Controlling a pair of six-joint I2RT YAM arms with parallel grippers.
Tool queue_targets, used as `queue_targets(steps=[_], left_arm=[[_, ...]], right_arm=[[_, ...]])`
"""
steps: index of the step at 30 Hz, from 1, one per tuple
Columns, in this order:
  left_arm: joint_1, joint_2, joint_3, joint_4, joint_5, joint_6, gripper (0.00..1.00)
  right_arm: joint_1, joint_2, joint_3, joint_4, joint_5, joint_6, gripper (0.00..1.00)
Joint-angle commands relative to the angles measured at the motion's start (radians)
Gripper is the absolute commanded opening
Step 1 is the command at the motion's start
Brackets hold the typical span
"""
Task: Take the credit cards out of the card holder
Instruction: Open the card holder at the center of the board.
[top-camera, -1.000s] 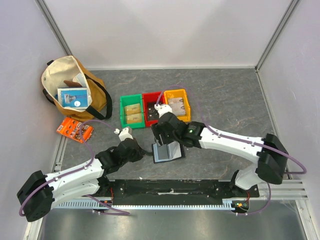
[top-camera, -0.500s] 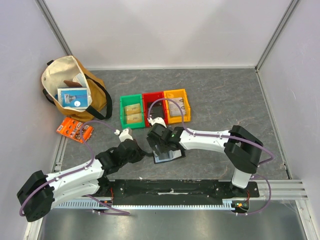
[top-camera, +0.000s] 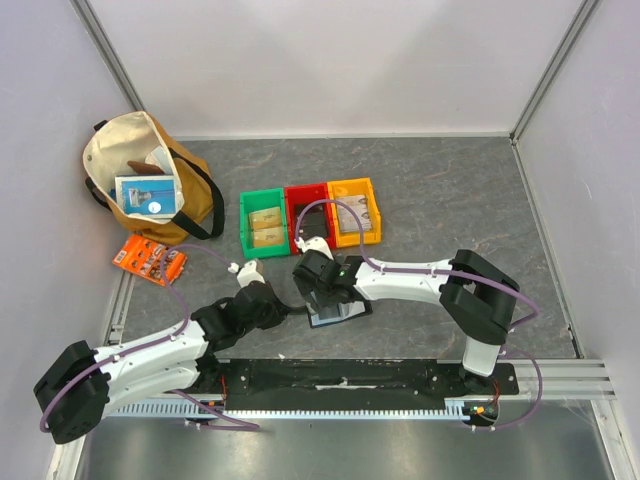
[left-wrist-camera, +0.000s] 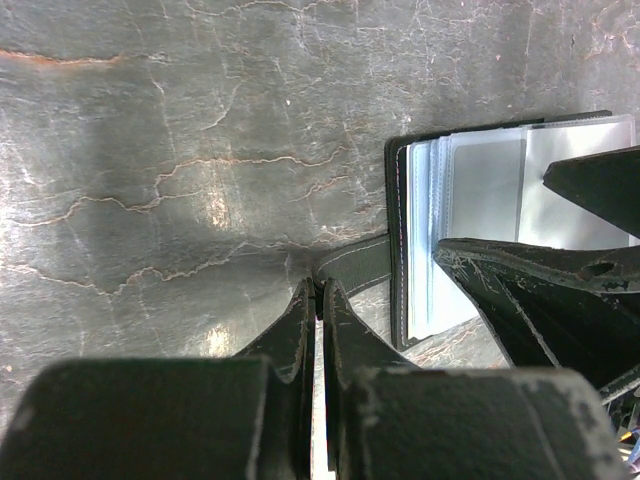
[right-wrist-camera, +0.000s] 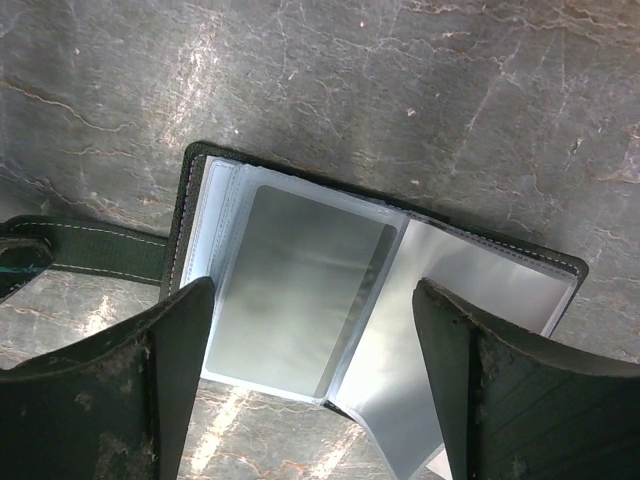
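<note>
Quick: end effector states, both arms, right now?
Left end effector: closed, pinching the strap of the card holder.
Right end effector: open, fingers either side above the opened card holder, holding nothing.

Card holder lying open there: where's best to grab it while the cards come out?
By the strap jutting from the card holder toward the left arm, coming in low from that side. It is thin, flat and clear of the plastic sleeves; the left end effector is shut on it there.
</note>
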Motion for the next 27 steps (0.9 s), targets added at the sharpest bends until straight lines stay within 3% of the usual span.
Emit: queue_targets(steps=[1, 17, 27], left_arm=[[0.005, -0.015, -0.004, 0.014, -0.021, -0.022, 0.02], [0.005, -0.032, -0.005, -0.015, -0.046, -0.022, 0.02], [0.005, -0.034, 0.012, -0.027, -0.069, -0.012, 0.06]], right_arm=[[0.003, -0.006, -0.004, -0.045, 0.095, -0.002, 0.85], [-0.009, -0.147, 0.009, -0.177, 0.237, -0.023, 0.79], [-0.163, -0.265, -0.175, -0.1, 0.16, -0.061, 0.73]])
